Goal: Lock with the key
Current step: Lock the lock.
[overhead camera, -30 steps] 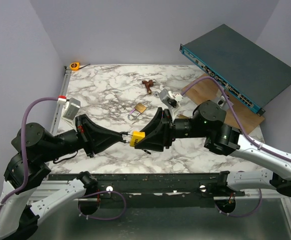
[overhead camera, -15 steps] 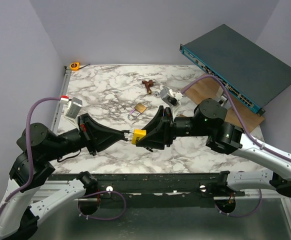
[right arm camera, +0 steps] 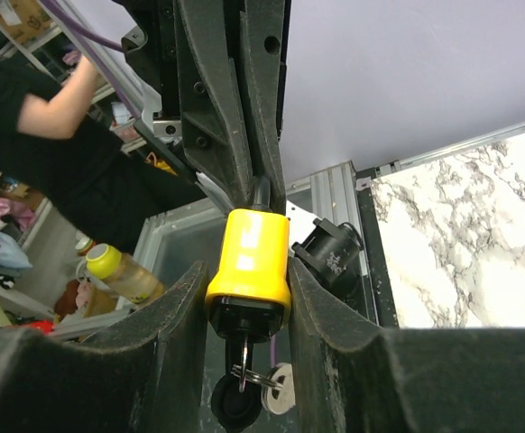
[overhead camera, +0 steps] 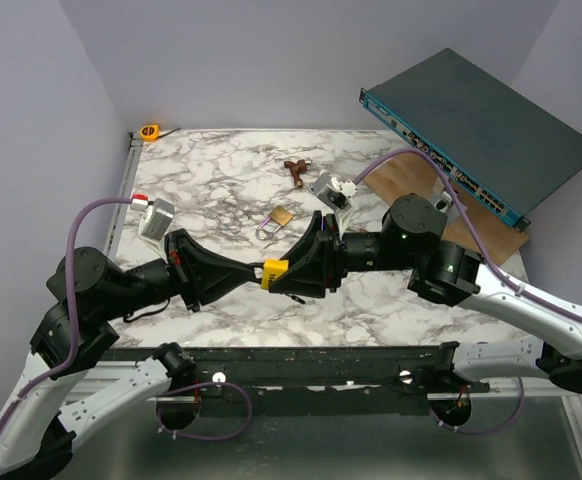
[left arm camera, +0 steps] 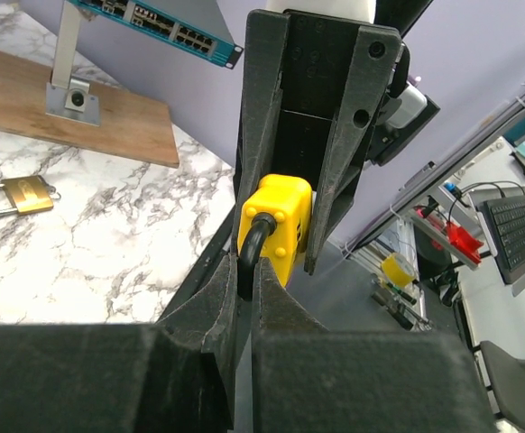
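Observation:
A small yellow-and-black padlock hangs in the air above the table's front part, held between both grippers. My right gripper is shut on its yellow body. My left gripper is shut on its black shackle. In the right wrist view a small silvery key sticks in the padlock's black underside, with a ring and a second key hanging from it. In the left wrist view the yellow body sits between the right fingers.
A brass padlock lies on the marble table behind the grippers, and also shows in the left wrist view. Brown keys lie farther back. An orange tape measure sits at the far left corner. A network switch leans over a wooden board at the right.
The left arm's body has shifted to the right and its wrist has turned. The right wrist has barely moved. The padlock stays held between both grippers in about the same place.

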`<state>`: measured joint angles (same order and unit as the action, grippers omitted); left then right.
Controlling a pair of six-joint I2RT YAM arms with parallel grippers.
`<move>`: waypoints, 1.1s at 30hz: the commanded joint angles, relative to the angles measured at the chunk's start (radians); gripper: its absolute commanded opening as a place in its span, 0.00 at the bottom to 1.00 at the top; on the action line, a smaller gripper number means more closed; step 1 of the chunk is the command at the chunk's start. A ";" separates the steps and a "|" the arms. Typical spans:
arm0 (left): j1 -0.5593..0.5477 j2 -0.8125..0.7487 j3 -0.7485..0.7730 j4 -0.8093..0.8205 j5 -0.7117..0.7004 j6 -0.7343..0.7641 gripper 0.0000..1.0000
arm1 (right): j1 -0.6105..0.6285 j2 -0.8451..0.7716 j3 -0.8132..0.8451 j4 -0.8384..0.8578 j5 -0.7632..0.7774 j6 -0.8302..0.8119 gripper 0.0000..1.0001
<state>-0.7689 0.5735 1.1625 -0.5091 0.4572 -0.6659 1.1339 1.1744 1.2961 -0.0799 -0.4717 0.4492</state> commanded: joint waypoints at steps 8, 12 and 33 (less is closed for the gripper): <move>-0.112 0.061 -0.060 0.028 0.141 -0.015 0.00 | 0.001 0.068 0.003 0.121 0.179 0.011 0.01; -0.140 0.072 -0.070 0.031 0.125 -0.010 0.00 | 0.002 0.076 -0.006 0.111 0.185 0.011 0.01; -0.168 0.095 -0.105 0.110 0.082 -0.020 0.00 | 0.000 -0.005 -0.131 0.122 0.256 0.013 0.01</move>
<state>-0.8795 0.5861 1.0950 -0.4702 0.3744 -0.6434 1.1324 1.1015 1.1992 -0.1066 -0.4149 0.4576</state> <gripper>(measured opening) 0.031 0.370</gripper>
